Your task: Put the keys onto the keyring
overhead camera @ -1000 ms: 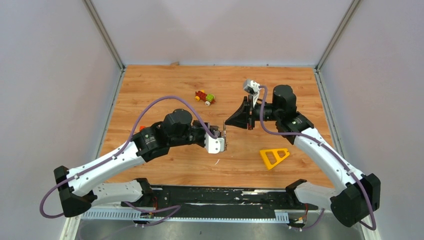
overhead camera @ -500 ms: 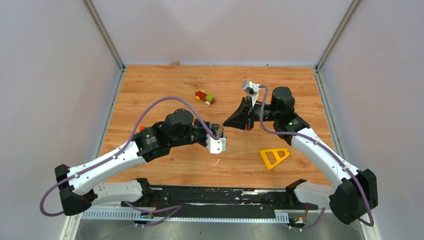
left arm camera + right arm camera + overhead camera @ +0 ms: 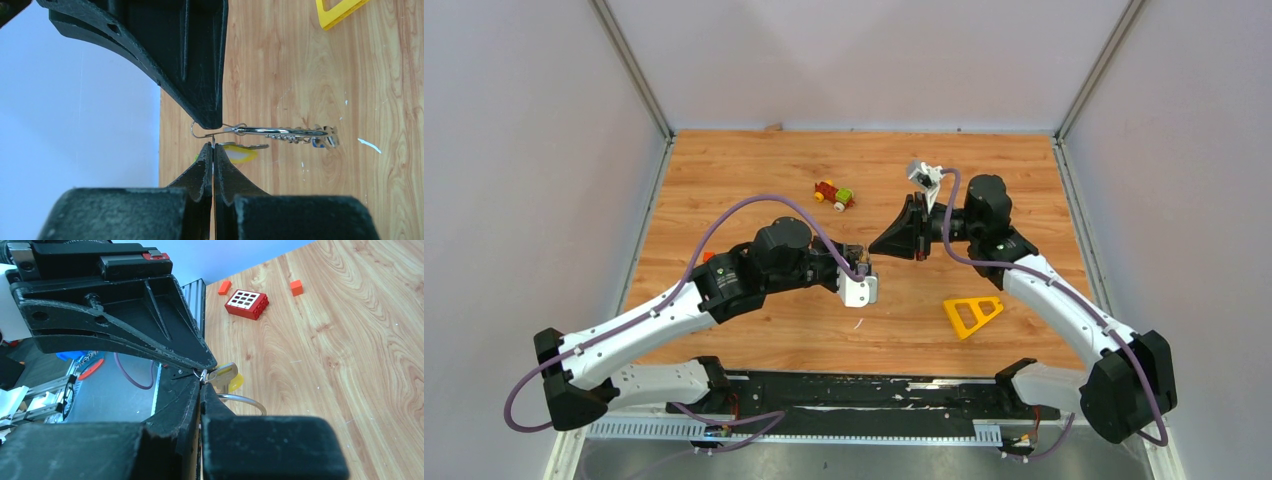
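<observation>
Both grippers meet tip to tip in mid-air over the middle of the table. My right gripper [image 3: 201, 383] [image 3: 876, 245] is shut on the keyring [image 3: 246, 401], whose silver arc sticks out beside its finger. In the left wrist view the keyring [image 3: 280, 131] shows edge-on, with keys and a blue tag [image 3: 317, 143] hanging on it. My left gripper [image 3: 213, 146] [image 3: 869, 262] is shut on a thin silver piece at the key with the pale yellow tag [image 3: 241, 153] [image 3: 223, 375]. A small wire loop [image 3: 199, 132] sits right at the two tips.
The yellow plastic triangle [image 3: 972, 314] [image 3: 340, 10] lies on the wood to the right. The toy car [image 3: 834, 194] stands farther back. A red block [image 3: 246, 303] and small orange pieces [image 3: 296, 287] lie near the left side of the table.
The right arm has shifted a little to the left and its elbow has come in. Both grippers stay shut and tip to tip.
</observation>
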You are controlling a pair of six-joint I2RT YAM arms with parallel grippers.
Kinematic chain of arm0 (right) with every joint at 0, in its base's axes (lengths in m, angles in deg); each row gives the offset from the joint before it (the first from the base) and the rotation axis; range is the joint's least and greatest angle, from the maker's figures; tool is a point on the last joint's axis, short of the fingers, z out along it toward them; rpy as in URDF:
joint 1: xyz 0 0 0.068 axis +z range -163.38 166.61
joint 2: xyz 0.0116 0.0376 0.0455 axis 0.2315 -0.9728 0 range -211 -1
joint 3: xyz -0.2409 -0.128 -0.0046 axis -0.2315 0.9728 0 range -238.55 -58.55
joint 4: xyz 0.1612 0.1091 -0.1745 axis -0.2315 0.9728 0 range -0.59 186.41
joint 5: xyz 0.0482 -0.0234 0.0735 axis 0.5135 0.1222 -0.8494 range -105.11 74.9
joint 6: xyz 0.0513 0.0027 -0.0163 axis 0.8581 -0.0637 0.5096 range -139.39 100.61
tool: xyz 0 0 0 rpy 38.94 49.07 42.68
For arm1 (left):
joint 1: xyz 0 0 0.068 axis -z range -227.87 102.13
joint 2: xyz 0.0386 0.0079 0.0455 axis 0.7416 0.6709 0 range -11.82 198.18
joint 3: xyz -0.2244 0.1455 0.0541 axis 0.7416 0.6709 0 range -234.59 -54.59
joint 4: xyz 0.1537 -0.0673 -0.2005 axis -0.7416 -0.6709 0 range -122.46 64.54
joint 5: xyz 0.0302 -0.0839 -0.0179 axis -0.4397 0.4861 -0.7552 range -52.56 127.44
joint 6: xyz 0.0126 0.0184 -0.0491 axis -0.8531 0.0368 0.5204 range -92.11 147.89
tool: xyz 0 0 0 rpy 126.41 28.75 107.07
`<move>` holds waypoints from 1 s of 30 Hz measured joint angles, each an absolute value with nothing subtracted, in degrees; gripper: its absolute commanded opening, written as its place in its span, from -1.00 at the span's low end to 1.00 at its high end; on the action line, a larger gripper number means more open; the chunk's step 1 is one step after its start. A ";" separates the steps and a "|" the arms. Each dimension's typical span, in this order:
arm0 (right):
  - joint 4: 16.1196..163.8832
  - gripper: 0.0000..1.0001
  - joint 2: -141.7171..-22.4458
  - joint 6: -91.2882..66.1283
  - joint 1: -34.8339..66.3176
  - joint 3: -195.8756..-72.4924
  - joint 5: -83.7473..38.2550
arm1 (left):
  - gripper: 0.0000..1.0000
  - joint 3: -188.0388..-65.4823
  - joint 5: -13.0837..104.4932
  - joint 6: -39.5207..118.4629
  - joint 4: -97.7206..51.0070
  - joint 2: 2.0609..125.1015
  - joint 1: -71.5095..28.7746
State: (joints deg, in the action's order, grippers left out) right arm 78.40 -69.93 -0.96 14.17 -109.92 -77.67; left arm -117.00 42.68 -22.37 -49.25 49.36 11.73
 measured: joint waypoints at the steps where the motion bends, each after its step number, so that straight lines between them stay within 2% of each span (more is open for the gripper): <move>1: 78.05 -1.00 -69.93 -0.70 14.17 -109.90 -77.85 | -1.00 -117.00 42.63 -22.41 -49.27 49.36 11.73; 30: 75.47 -1.00 -70.34 0.94 13.42 -109.90 -78.61 | -1.00 -117.97 42.70 -23.31 -50.08 49.74 11.79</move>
State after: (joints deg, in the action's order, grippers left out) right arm 75.47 -70.34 0.94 13.42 -109.90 -78.61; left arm -117.97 42.70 -23.31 -50.08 49.74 11.79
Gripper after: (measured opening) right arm 0.028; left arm 0.007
